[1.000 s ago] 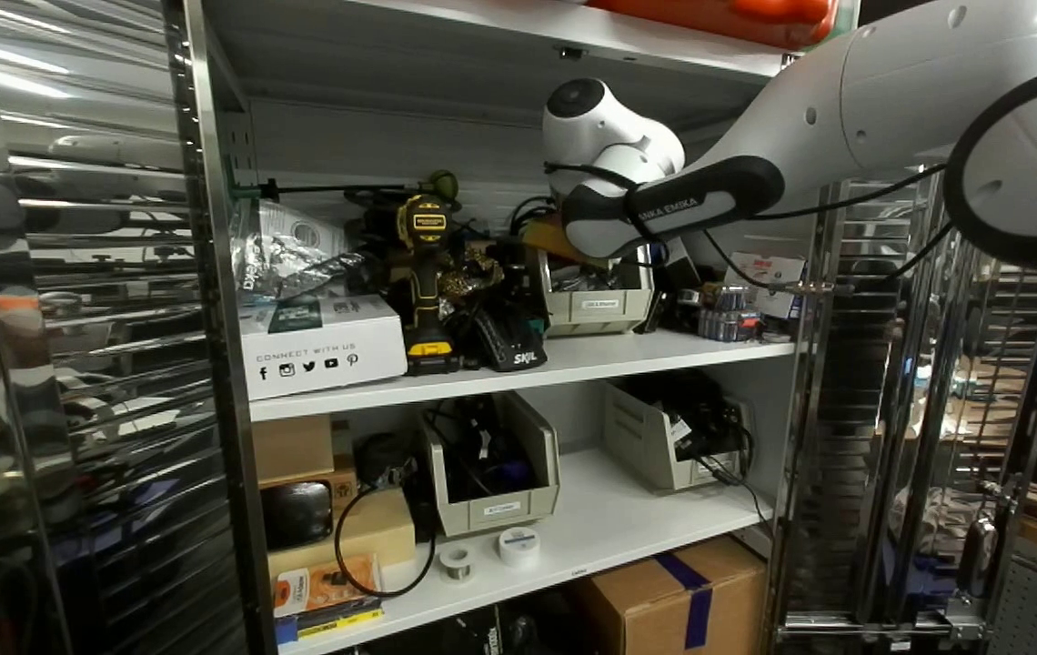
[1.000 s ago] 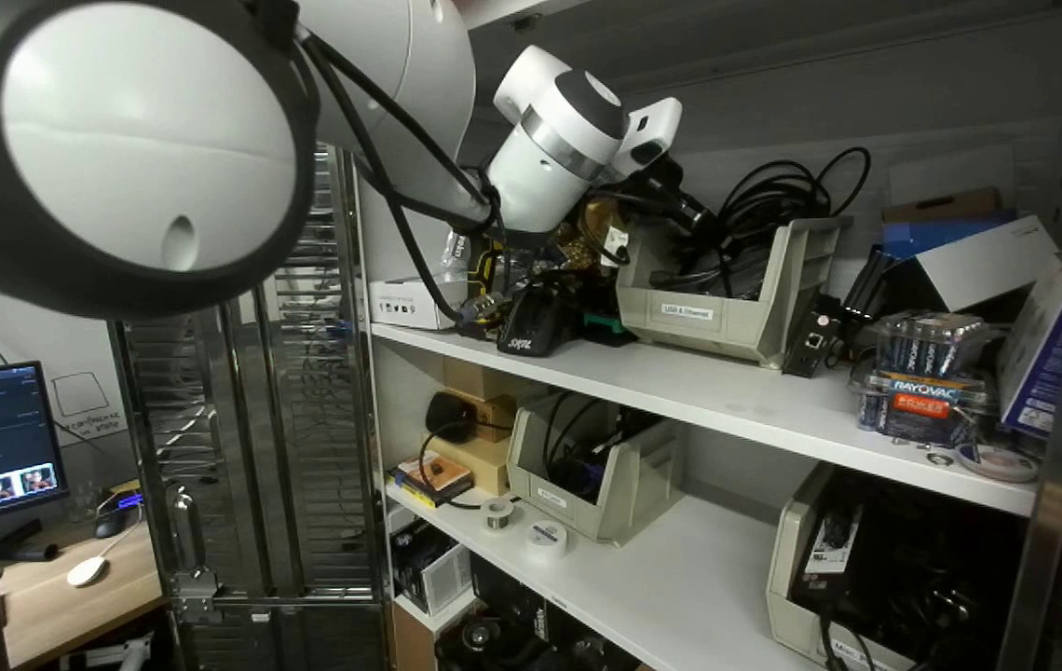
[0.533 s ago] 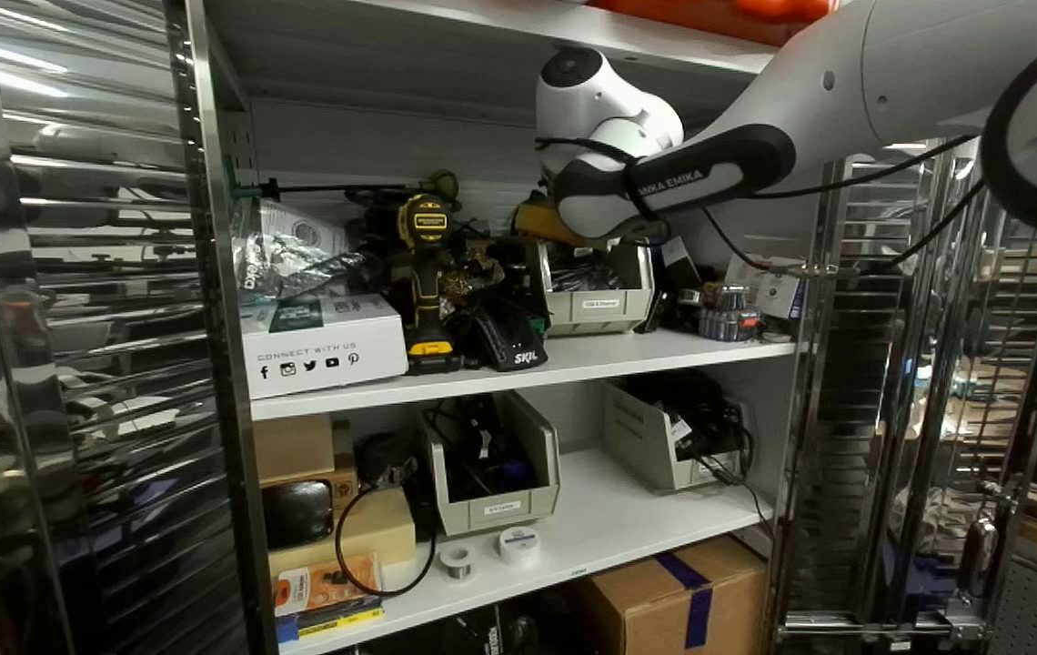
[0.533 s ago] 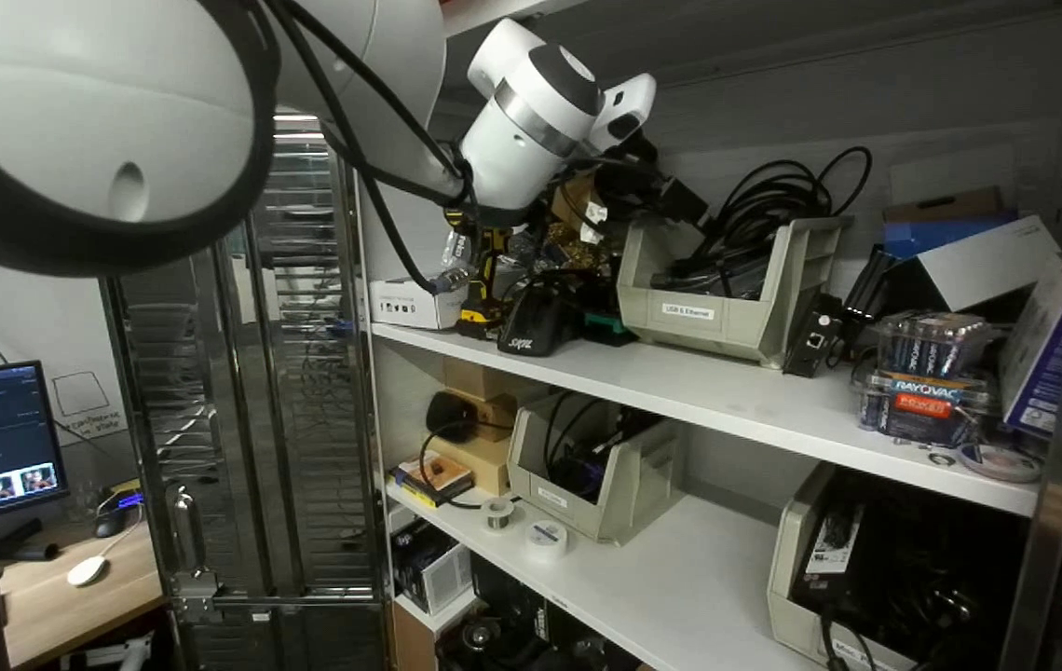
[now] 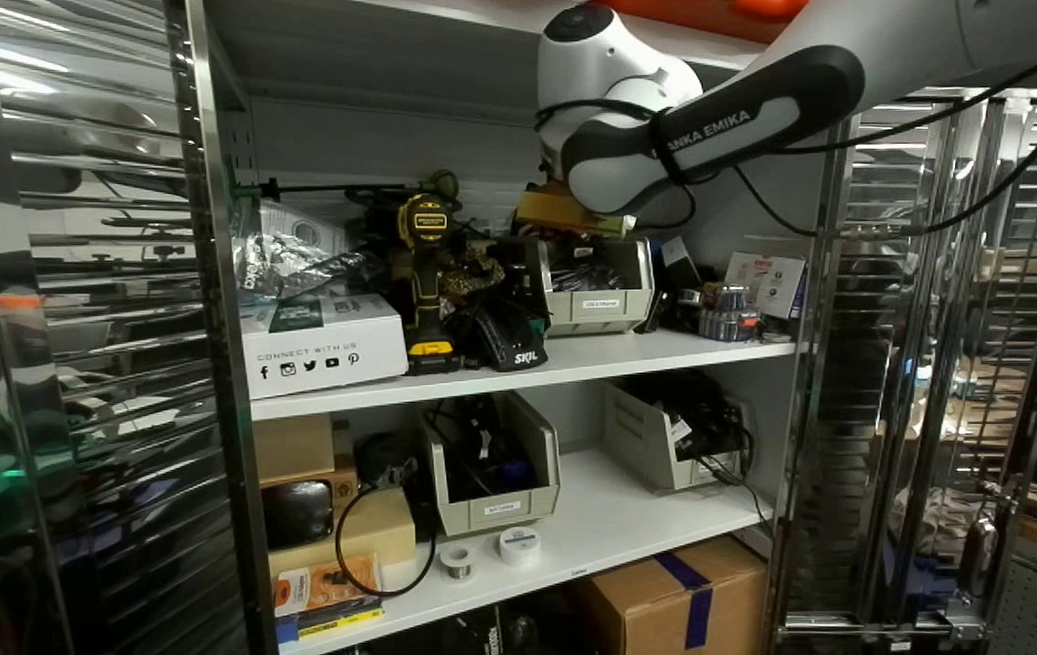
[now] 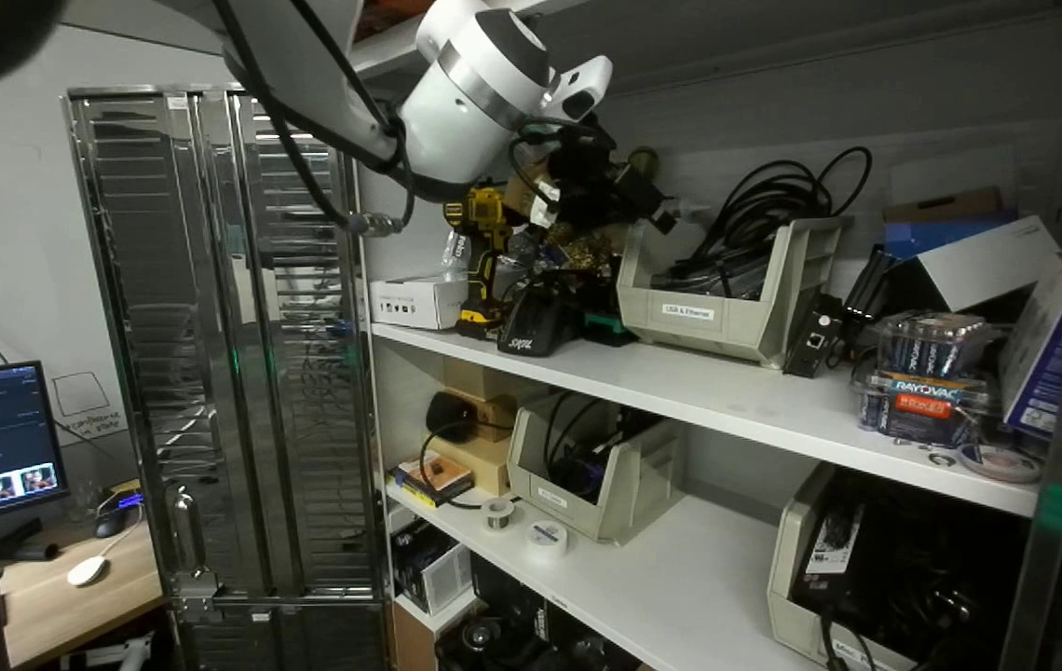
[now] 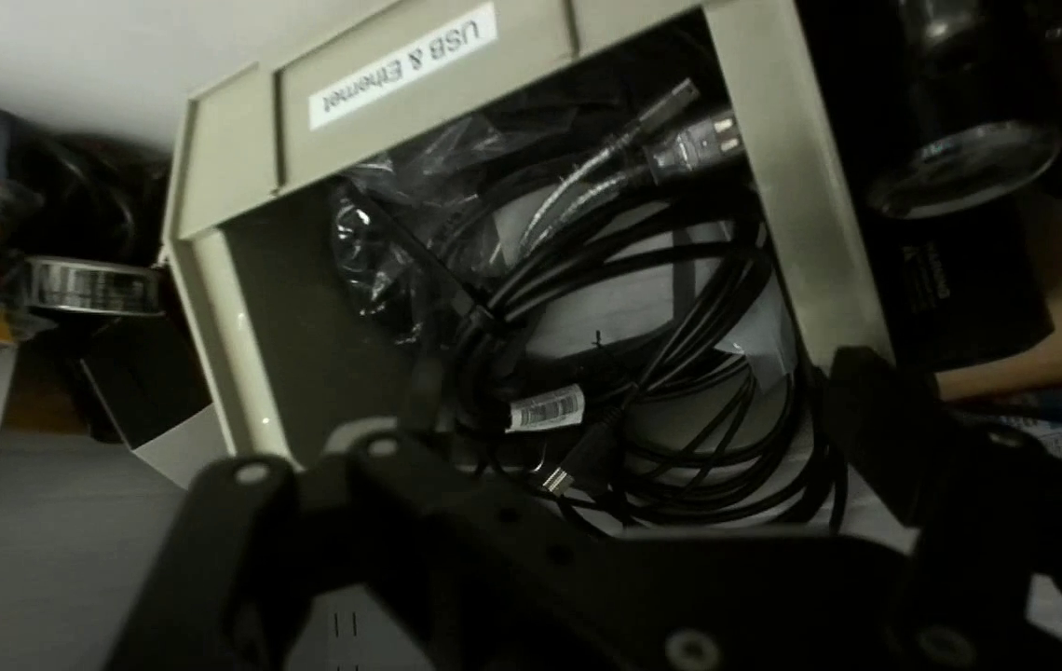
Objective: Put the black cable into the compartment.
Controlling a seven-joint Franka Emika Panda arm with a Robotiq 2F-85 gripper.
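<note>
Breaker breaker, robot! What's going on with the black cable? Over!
Gripper open. Black cable in the USB & Ethernet bin. Some of it sticks up in loops, might snag.

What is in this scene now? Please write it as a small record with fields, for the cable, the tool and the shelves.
Container: beige bin labelled "USB & Ethernet"
Cable: black cable coiled in it, loops rising above the rim
Tool: open, no cable seen in its grip
Tool touching bin: cannot tell
Bin's shelf: also yellow-and-black drill, white box, Rayovac batteries
Shelf below: second bin, third bin, white roll
</note>
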